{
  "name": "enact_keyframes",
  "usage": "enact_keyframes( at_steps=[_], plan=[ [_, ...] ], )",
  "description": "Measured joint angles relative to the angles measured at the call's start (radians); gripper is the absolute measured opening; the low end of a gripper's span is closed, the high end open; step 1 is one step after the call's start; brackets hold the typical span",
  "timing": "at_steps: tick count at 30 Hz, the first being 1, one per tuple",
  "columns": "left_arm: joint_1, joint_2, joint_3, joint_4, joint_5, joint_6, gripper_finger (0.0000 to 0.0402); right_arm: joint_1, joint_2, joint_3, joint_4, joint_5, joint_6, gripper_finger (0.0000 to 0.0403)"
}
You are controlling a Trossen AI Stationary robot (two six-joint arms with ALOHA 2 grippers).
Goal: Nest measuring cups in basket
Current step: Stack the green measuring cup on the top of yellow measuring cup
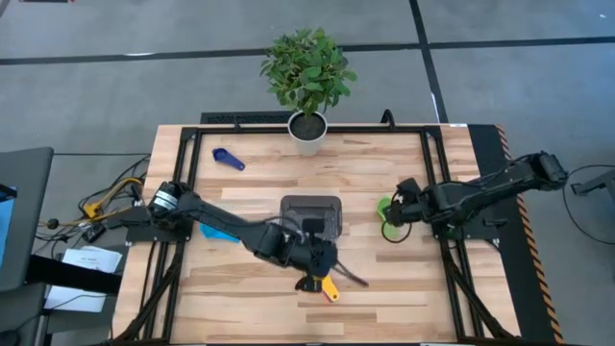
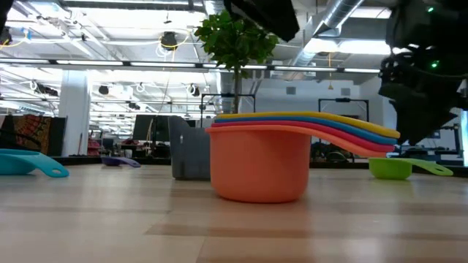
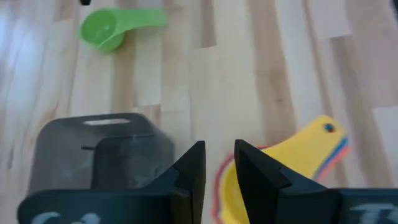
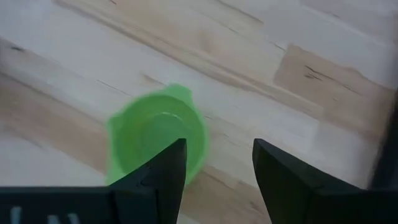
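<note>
High view first: the stacked cups [image 1: 325, 284] sit near the front edge of the tabletop [image 1: 384, 288], orange outermost with a yellow handle poking out toward the front-right. The left end effector [image 1: 312, 261] hangs right over that stack, between it and the basket [image 1: 310, 216], which lies just behind it toward the plant pot [image 1: 307, 132]. From its wrist camera the fingers are nearly pressed together, only a thin gap, nothing pinched, and the stack [image 3: 292, 155] shows just past the tips with the handles fanning off to one side.

The green cup [image 1: 388, 219] is the interesting one. It sits on bare wood to the right of the basket, and the right end effector [image 1: 402, 204] is parked practically on top of it. In the right wrist view the fingers are spread wide and empty, with the green bowl [image 4: 155, 134] just ahead of one fingertip rather than centred in the gap. So I'd say the right arm is clearly the nearer one for it, but it probably needs to shift sideways a bit so the rim lands between the fingers. In the left wrist view the handle runs along the tabletop away from the basket.

Two more strays: a dark blue cup [image 1: 228, 159] back left, and a light blue one [image 1: 216, 234] partly hidden under the left arm.
</note>
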Motion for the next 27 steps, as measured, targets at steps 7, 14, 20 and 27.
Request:
enact_keyframes(
  at_steps=[7,14,20,27],
  plan=[
    [-0.073,-0.038,-0.063,0.039,-0.151,-0.037,0.0075,-0.057,0.051,0.000,0.023,-0.028,-0.042,0.0176],
    [-0.130,-0.195,-0.257,0.064,-0.325,-0.188,0.0075,-0.048,0.150,0.000,0.080,-0.054,-0.056,0.0158],
    [-0.215,-0.343,-0.471,0.122,-0.399,-0.398,0.0075,-0.047,0.217,0.001,0.090,-0.060,-0.061,0.0140],
    [-0.331,-0.399,-0.580,0.221,-0.524,-0.467,0.0075,-0.047,0.264,0.002,0.198,-0.094,-0.182,0.0088]
  ],
)
